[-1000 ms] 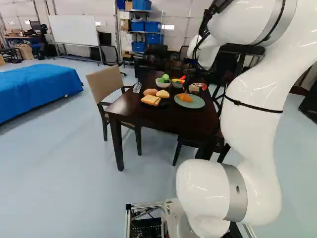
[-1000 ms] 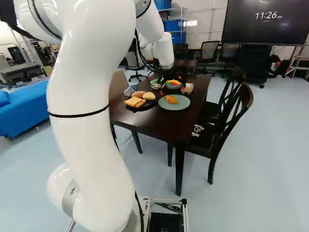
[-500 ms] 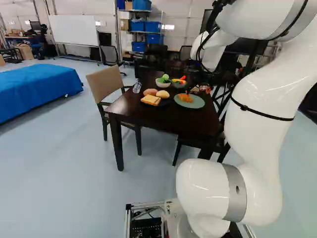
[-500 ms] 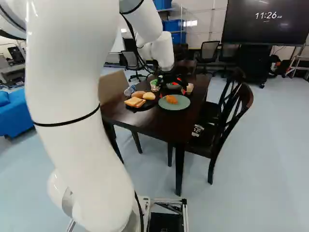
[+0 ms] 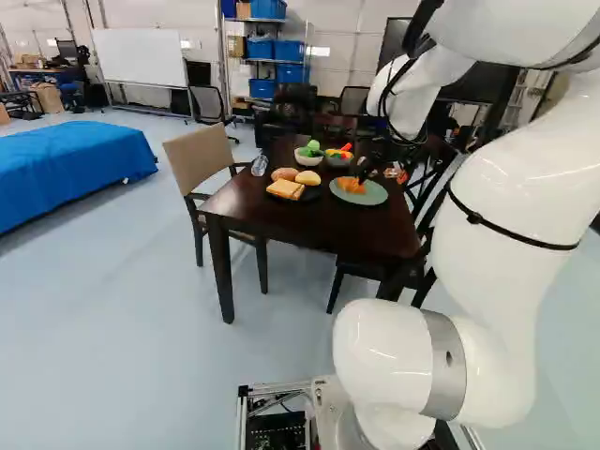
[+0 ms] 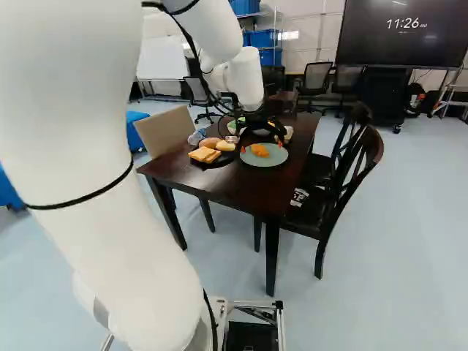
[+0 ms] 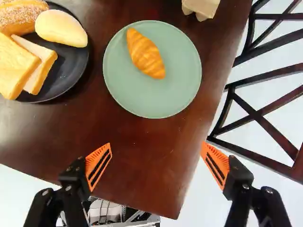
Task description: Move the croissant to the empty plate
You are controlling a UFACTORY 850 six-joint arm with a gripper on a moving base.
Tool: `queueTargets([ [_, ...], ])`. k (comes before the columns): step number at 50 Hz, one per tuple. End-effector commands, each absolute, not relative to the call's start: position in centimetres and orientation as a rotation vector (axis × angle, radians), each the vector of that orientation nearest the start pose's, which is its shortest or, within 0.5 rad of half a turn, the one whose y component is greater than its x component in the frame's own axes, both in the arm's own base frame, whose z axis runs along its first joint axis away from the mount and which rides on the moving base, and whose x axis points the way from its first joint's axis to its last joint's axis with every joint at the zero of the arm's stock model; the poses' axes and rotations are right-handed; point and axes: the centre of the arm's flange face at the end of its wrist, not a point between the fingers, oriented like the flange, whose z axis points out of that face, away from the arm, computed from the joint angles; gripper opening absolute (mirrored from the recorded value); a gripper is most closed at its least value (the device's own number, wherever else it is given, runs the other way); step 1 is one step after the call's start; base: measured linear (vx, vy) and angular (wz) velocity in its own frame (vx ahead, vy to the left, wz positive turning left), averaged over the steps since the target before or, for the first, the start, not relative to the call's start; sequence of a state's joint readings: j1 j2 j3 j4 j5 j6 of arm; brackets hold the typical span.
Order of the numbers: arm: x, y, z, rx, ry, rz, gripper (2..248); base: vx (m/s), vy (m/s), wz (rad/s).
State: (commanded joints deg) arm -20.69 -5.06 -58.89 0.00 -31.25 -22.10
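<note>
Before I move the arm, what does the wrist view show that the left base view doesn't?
Only wrist view: the slotted inner faces of the orange pads, facing each other across the open gripper.

Only left base view: a white bowl of vegetables, the clear bottle, the tan chair and a whiteboard.

Both: the croissant on the green plate, the dark plate with bread and rolls, and the table.

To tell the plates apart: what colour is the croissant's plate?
The plate is plain sage green; it shows best in the wrist view.
</note>
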Motion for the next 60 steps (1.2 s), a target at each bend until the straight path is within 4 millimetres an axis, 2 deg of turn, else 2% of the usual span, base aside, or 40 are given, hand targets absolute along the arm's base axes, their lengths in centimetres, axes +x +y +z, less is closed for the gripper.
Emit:
queueTargets([
  [43, 38.3, -17.2, 53.7, -3.241, 0.057, -0.593, 247, 0.0, 0.0, 0.0],
  [48, 37.7, -17.1, 53.7, -3.241, 0.063, -0.594, 247, 0.0, 0.0, 0.0],
  [60, 37.7, -17.0, 53.6, -3.241, 0.063, -0.6, 247, 0.0, 0.0, 0.0],
])
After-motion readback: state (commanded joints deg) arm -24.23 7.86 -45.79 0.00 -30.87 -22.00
